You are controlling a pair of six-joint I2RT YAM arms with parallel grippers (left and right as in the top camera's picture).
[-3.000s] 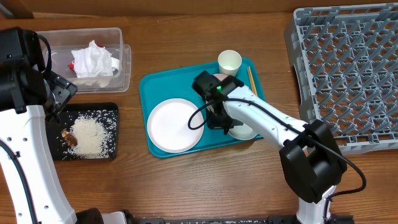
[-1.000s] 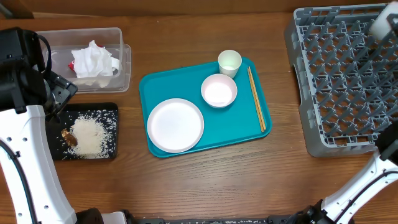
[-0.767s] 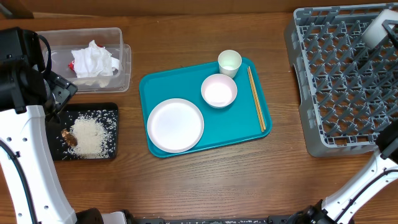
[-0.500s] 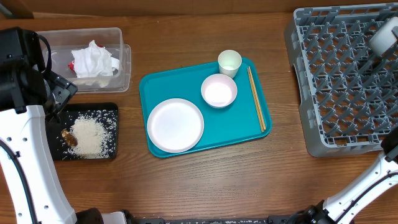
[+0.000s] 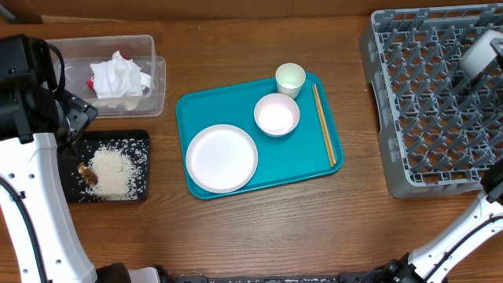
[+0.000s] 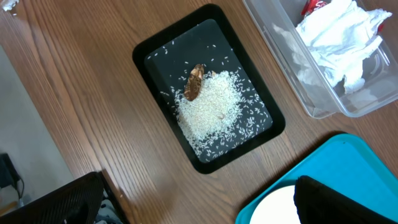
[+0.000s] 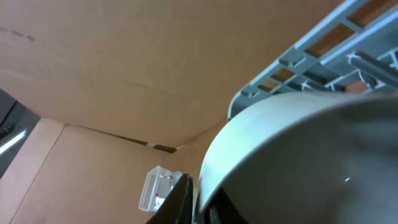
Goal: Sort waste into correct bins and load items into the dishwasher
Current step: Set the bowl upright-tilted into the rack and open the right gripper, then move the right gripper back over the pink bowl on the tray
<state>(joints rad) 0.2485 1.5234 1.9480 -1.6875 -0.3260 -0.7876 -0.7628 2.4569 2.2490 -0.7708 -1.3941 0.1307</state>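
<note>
The tabletop (image 5: 236, 244) is brown wood with visible grain. The teal tray (image 5: 302, 161) is smooth plastic, the dish rack (image 5: 432, 102) matt grey plastic, the tub (image 5: 153, 86) clear plastic. The tissues (image 5: 118, 76) are crumpled paper. The bowl (image 7: 298, 162) is smooth, glossy white. The chopsticks (image 5: 324, 126) are pale wood.

Table (image 5: 259, 228) was brown wood-grain and evenly lit, grey floor (image 6: 25, 134) showed past one edge, and a plain brown cardboard panel (image 7: 112, 56) with a seam stood beyond it.

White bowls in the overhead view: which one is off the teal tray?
The tilted bowl at the far right side of the grey rack. The other bowl sits upright on the teal tray, between cup and plate.
</note>
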